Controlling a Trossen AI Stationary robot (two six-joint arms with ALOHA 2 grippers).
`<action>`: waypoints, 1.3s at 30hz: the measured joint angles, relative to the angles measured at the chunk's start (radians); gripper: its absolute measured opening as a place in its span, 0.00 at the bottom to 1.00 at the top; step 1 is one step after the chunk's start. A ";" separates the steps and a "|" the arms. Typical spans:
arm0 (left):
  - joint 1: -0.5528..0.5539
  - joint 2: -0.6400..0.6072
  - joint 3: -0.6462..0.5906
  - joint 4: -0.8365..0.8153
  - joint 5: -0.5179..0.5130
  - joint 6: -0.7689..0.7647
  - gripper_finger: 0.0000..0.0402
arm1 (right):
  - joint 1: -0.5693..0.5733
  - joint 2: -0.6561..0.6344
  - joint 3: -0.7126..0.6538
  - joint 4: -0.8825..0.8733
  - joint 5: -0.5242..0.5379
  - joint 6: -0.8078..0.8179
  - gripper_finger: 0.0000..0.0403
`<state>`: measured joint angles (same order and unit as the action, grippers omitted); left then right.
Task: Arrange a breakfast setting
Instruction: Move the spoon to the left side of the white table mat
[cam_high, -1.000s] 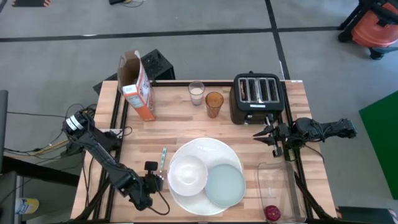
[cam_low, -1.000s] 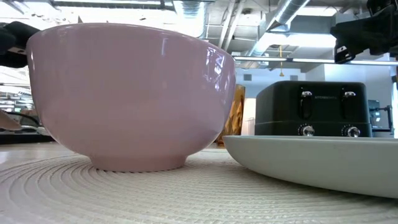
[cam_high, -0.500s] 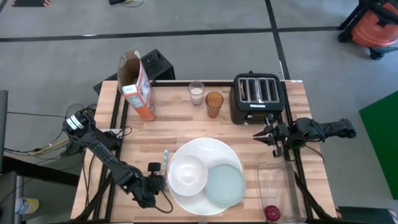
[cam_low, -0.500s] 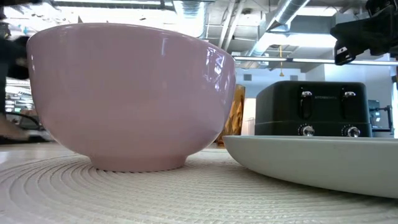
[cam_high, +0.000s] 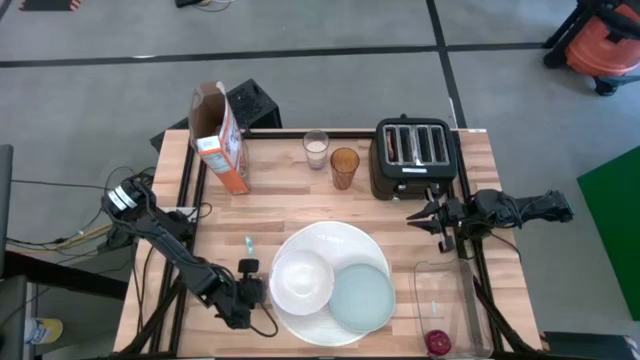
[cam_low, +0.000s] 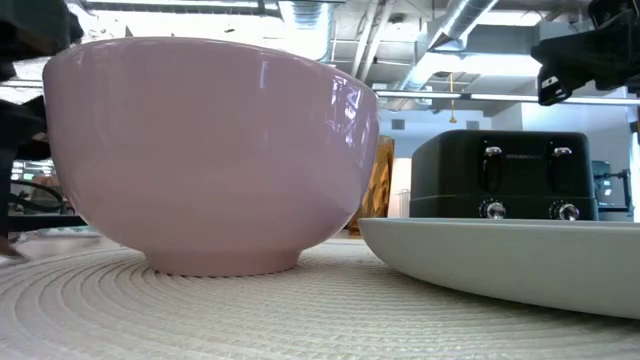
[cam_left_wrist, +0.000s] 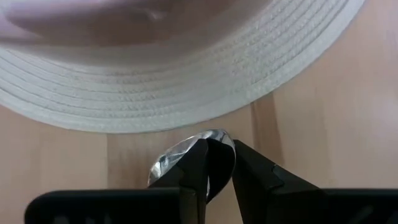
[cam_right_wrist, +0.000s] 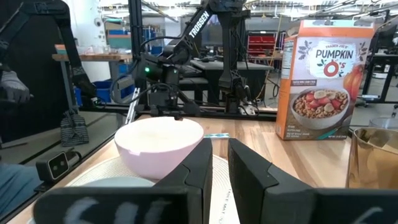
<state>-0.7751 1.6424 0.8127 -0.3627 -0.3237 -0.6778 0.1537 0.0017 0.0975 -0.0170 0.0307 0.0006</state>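
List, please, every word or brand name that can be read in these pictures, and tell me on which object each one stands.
"PUMPKIN O's": on the front of the cereal box.
"TRADER JOE'S": small line above it on the same box, only just readable.
"TROSSEN": on the left arm, seen across the table.
Toaster: a small mark near its top edge, too small to read.
Label on the box in the high view: too small to read.
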 joint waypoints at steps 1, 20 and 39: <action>0.003 0.007 0.001 0.009 0.004 0.000 0.12 | 0.000 0.000 0.000 0.000 0.000 0.000 0.19; 0.023 0.055 0.010 0.091 0.065 -0.073 0.24 | 0.000 0.000 0.000 -0.008 -0.001 0.000 0.19; 0.012 0.055 0.112 -0.116 0.049 -0.038 0.35 | 0.000 0.000 0.000 -0.008 -0.001 0.000 0.19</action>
<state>-0.7628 1.6970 0.9245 -0.4788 -0.2749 -0.7156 0.1539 0.0017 0.0975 -0.0250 0.0299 0.0010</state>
